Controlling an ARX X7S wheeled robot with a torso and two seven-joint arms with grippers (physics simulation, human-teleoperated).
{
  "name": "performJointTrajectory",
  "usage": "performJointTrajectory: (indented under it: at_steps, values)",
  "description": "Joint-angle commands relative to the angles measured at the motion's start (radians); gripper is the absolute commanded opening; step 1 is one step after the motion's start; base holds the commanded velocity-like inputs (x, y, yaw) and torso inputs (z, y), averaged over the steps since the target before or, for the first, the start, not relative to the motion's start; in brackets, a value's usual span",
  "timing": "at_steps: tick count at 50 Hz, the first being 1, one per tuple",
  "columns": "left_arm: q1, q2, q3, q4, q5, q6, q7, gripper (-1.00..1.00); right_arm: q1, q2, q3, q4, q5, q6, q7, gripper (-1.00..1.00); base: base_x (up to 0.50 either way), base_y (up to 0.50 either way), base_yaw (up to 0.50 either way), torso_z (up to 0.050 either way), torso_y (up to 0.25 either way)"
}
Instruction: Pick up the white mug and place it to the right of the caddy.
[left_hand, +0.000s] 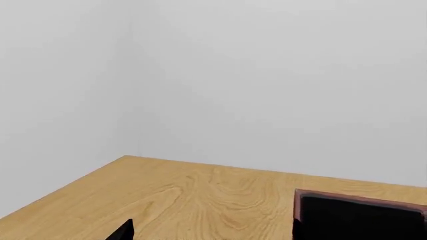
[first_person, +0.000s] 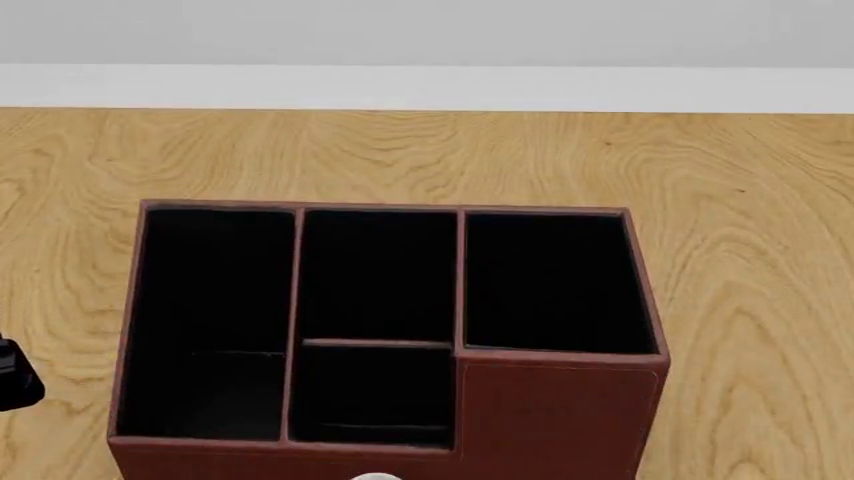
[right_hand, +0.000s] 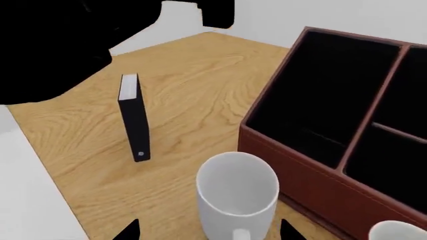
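The white mug (right_hand: 237, 200) stands upright on the wooden table, its handle turned toward the right wrist camera, close beside the caddy's near wall. My right gripper (right_hand: 208, 232) is open, its two dark fingertips (right_hand: 127, 232) on either side of the mug and apart from it. The caddy (first_person: 554, 410) is a reddish-brown box with black-lined compartments, filling the middle of the head view; one corner of it (left_hand: 360, 215) shows in the left wrist view. My left gripper (left_hand: 208, 235) is open over bare table beside that corner and holds nothing.
A thin black book (right_hand: 133, 117) stands upright on the table (right_hand: 193, 85) beyond the mug. The pale rim of a second mug (right_hand: 400, 231) shows by the caddy. The table's edge and a white wall lie behind. A dark arm part (first_person: 14, 375) sits left of the caddy.
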Motion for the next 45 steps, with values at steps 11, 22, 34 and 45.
performJointTrajectory:
  at_steps: [11, 22, 34, 45]
  values:
    - [-0.001, -0.006, 0.005, -0.003, -0.009, 0.003, -0.003, 1.00, -0.021, 0.002, 0.008, 0.156, 0.015, -0.114, -0.020, 1.00, 0.00, 0.00, 0.00, 0.000, 0.000]
    - [0.000, -0.008, 0.007, 0.001, -0.013, 0.002, -0.007, 1.00, -0.024, -0.006, 0.017, 0.205, 0.027, -0.153, -0.023, 1.00, 0.00, 0.00, 0.00, 0.000, 0.000]
    - [0.004, -0.011, 0.003, 0.008, -0.022, 0.001, -0.009, 1.00, -0.022, -0.014, 0.017, 0.258, 0.032, -0.183, -0.022, 1.00, 0.00, 0.00, 0.00, 0.000, 0.000]
    - [0.003, -0.014, 0.005, 0.005, -0.026, 0.005, -0.011, 1.00, 0.002, -0.024, 0.018, 0.307, 0.043, -0.191, -0.031, 1.00, 0.00, 0.00, 0.00, 0.000, 0.000]
